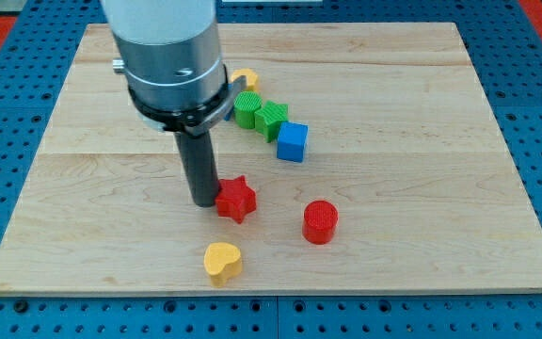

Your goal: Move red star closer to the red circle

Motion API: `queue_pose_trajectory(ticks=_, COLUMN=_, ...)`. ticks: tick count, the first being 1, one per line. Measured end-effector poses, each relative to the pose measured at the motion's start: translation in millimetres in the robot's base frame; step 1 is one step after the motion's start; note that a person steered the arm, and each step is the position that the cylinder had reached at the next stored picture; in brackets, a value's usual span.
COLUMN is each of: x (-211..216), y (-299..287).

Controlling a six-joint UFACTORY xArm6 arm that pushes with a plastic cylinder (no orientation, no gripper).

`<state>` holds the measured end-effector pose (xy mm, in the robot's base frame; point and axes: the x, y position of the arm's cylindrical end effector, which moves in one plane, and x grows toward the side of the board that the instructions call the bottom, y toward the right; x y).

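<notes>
Resting near the middle of the table (422,66), toward its bottom edge, the red star (236,199) lies flat, ribbed and blunt-armed, with no clear long axis. My tip (203,201) touches its left side; the rod carries no claw. The red circle (320,222), an upright ribbed cylinder, stands apart to the star's right, nearer the bottom edge

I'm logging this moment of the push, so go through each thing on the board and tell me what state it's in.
my tip: down on the board, touching the red star's left side.
red star: flat, apart from the red circle.
red circle: upright, alone to the star's right.
yellow heart: flat, alone near the view's bottom.
blue cube: beside the two green blocks.
green blocks: touching each other.
yellow block: partly hidden by the arm.
</notes>
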<state>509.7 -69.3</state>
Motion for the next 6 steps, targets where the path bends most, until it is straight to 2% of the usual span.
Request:
queue_pose_trajectory(ticks=4, x=0, y=71)
queue_pose_trajectory(ticks=6, x=-1, y=57)
